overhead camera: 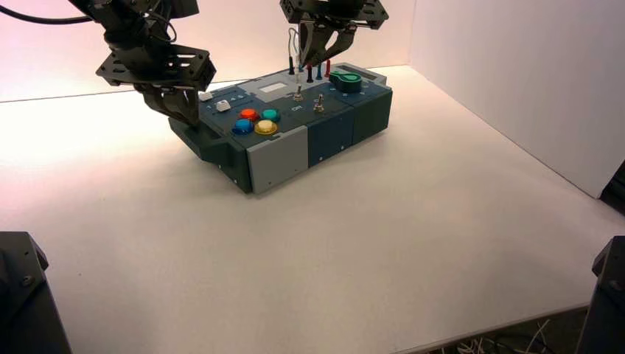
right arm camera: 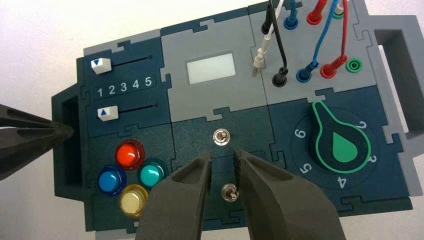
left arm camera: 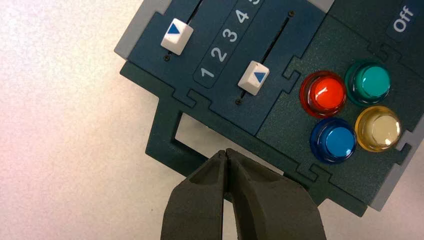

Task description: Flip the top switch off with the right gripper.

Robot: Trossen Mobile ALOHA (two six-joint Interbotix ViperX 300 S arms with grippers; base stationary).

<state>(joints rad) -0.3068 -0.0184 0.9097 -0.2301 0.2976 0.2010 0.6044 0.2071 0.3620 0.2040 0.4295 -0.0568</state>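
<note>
Silver top switch [right arm camera: 221,136] — round-collared, mid-box — near the open black right pincer [right arm camera: 223,156].

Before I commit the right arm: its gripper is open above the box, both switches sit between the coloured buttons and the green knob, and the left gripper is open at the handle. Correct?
Not quite: the left gripper is shut, as the left wrist view shows. The rest stands.

One box [overhead camera: 276,158]: on it we count four domed buttons [right arm camera: 151,175] (one each red, green, blue, yellow), two white sliders [right arm camera: 108,113], two silver toggle switches [right arm camera: 221,136], one green knob [right arm camera: 344,146], one pale window [right arm camera: 211,68] and two end handles [right arm camera: 395,82]. Two grippers [right arm camera: 223,156]; wires [right arm camera: 325,35] in several colours, exact number we cannot tell.
</note>
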